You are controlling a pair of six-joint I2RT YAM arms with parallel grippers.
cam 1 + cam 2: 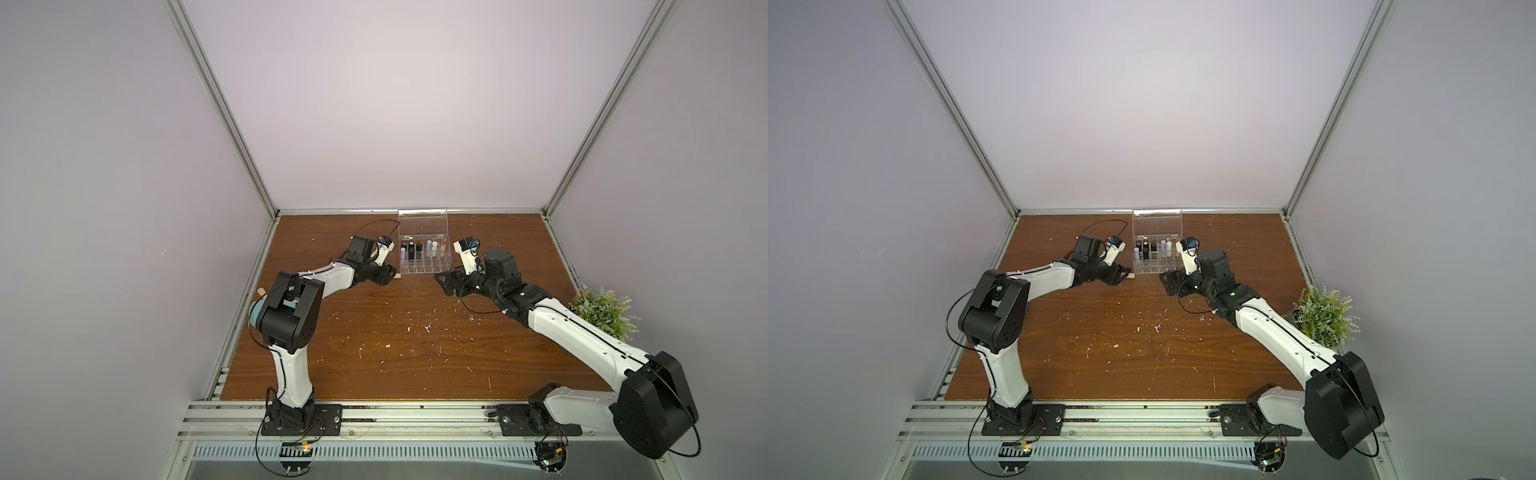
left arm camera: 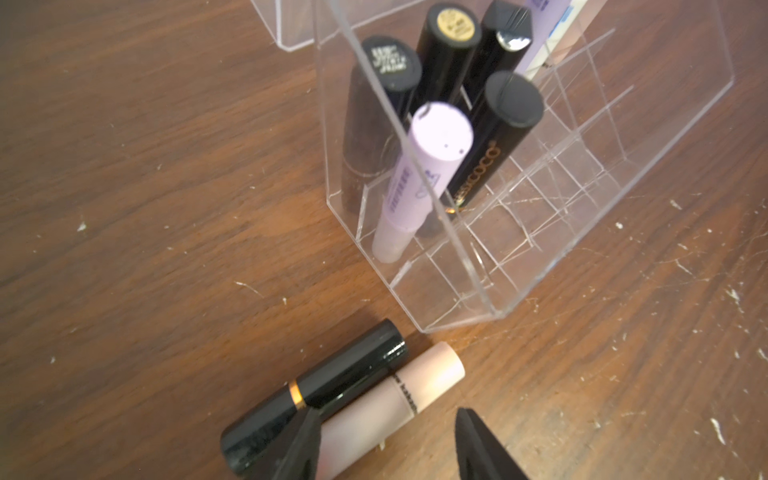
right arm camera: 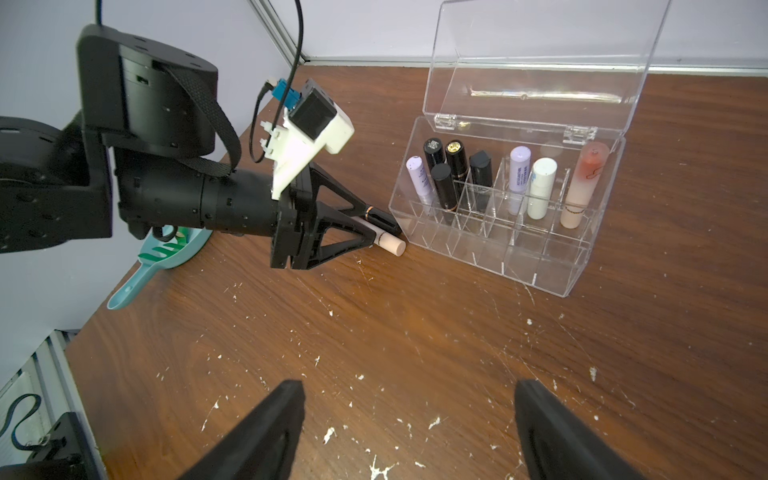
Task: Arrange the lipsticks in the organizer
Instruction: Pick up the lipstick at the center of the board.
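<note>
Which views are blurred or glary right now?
Left wrist: soft overall, worst on the lying black lipstick and left pincer. Right wrist: organizer sharp, glare streak on its lid, right pincer soft. Both top views: even light, racked lipsticks tiny.

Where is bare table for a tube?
Free: brown wooden table in front of the clear acrylic organizer, and toward the green plant. Crowded: beside the organizer, where the left tool straddles a peach-pink lipstick beside a black lipstick.

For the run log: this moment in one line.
left gripper: open around pink lipstick on table | right gripper: open, empty | organizer: lid up | black lipstick: beside pink
</note>
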